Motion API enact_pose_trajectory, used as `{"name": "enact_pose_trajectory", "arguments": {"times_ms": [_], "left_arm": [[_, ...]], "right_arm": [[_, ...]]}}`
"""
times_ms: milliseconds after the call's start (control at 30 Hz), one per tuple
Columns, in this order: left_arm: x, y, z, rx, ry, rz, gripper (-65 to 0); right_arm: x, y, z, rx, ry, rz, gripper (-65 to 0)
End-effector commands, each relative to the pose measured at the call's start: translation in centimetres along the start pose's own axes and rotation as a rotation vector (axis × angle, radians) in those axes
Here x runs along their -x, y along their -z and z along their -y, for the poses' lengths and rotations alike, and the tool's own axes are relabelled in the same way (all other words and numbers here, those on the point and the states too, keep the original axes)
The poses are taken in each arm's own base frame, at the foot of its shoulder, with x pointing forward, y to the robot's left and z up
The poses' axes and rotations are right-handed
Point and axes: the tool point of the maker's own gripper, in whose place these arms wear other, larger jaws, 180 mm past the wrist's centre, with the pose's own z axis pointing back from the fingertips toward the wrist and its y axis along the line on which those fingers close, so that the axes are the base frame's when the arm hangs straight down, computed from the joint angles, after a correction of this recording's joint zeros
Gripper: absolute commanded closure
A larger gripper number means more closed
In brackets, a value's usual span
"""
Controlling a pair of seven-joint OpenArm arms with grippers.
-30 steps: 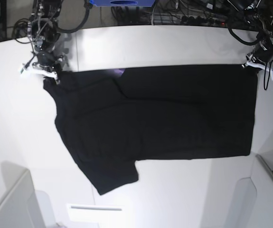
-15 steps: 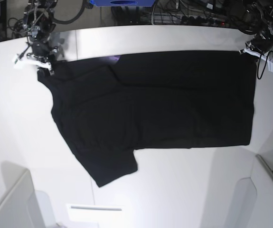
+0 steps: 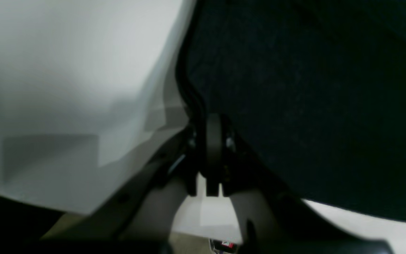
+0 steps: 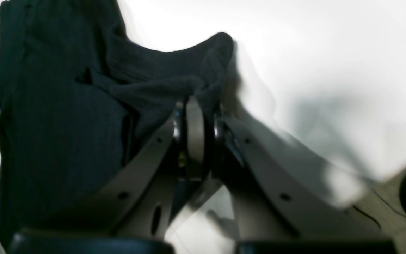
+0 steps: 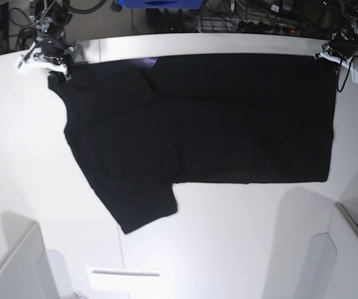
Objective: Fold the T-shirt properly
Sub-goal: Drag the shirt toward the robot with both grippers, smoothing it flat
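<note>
The black T-shirt (image 5: 216,118) lies spread flat over the white table (image 5: 241,237), one sleeve (image 5: 142,208) pointing to the near left. A small purple patch (image 5: 149,61) shows at its far edge. My right gripper (image 5: 55,66) is shut on the shirt's far left corner; the right wrist view shows the cloth (image 4: 58,123) bunched up between its fingers (image 4: 195,116). My left gripper (image 5: 328,56) is shut on the far right corner; in the left wrist view its fingers (image 3: 213,141) pinch the hem of the dark cloth (image 3: 312,106).
Cables and a blue box (image 5: 160,3) sit behind the table's far edge. A grey panel (image 5: 14,261) stands at the near left and another panel (image 5: 353,243) at the near right. A white strip (image 5: 124,274) lies near the front edge.
Both grippers have moved toward the back of the table, dragging the shirt's far edge with them. The whole shirt has slid back and lies flatter.
</note>
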Motion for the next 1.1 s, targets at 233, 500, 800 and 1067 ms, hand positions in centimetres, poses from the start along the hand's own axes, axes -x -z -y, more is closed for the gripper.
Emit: {"name": "enact_pose_trajectory", "arguments": {"times_ms": [233, 500, 800, 1067], "left_arm": [[1.2, -1.8, -1.5, -0.075, 0.071, -0.068, 0.0], [1.7, -1.8, -1.7, -0.077, 0.069, -0.079, 0.0], [1.8, -2.1, -1.8, -0.083, 0.077, -0.083, 0.0], [2.2, -2.2, -2.0, -0.087, 0.076, -0.091, 0.0]], "right_arm": [[-0.2, -1.4, 1.9, 0.039, -0.024, 0.016, 0.0], [-0.2, -2.4, 1.6, 0.030, -0.036, 0.016, 0.0], [0.5, -2.7, 1.6, 0.034, -0.019, 0.006, 0.0], [0.7, -3.0, 1.8, 0.041, -0.021, 0.000, 0.0]]}}
